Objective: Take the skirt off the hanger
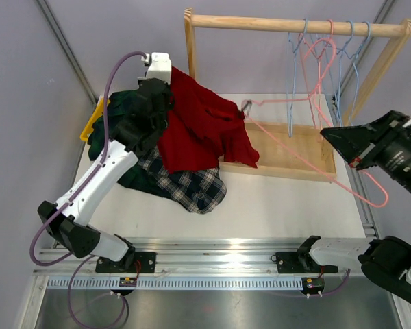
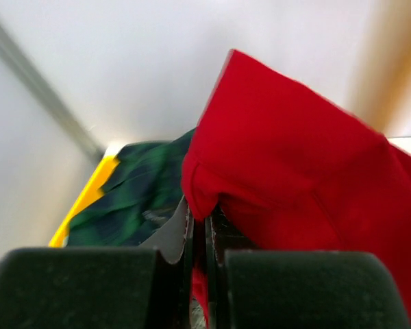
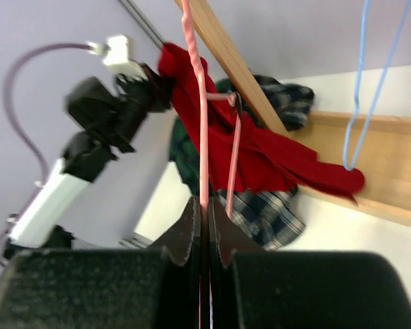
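Removal looks partly done: left gripper [image 2: 197,229] clamps the red skirt [image 1: 205,130], lifted above the table [image 1: 274,205]; right gripper [image 3: 204,219] pinches the pink hanger [image 3: 203,137], one clip [image 1: 246,106] seemingly unreleased.

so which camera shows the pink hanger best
The top external view: the pink hanger shows nearly whole, its clip at the red skirt. The right wrist view shows a close-up stretch of its wire and its far end at the skirt. The left wrist view shows none of it.
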